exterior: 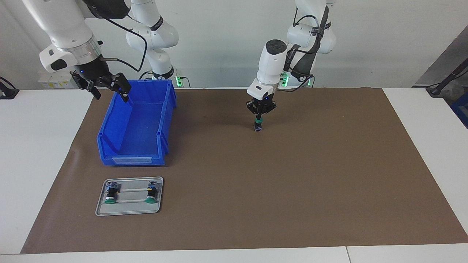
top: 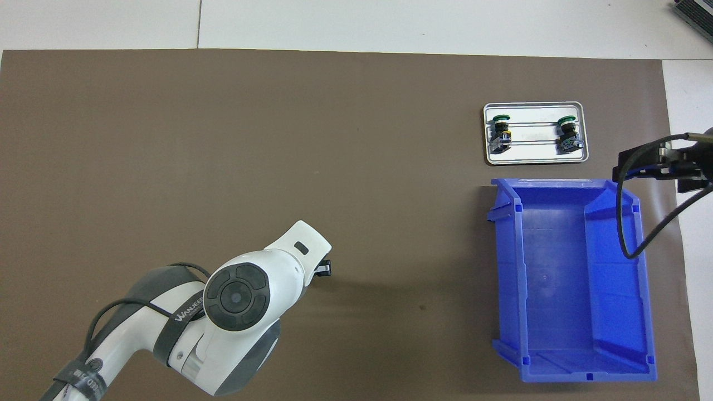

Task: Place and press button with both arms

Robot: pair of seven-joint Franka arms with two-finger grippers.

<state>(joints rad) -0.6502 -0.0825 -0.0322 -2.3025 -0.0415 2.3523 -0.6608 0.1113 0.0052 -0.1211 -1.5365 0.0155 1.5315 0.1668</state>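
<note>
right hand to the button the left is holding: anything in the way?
Nothing visible. The left hand is shut on the button, upright at the mat mid-table. The right hand, open, hangs over the blue bin's outer wall. Between bin and button lies only bare mat; the tray sits farther out.

A white arm [top: 245, 312] is reaching over the brown mat [top: 223, 139], while a blue bin [top: 574, 278] is sitting near a metal tray [top: 535, 159] holding two buttons [top: 501, 131].

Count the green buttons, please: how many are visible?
3: two lie on the metal tray, at and; one is in the shut left gripper over the mat.
</note>
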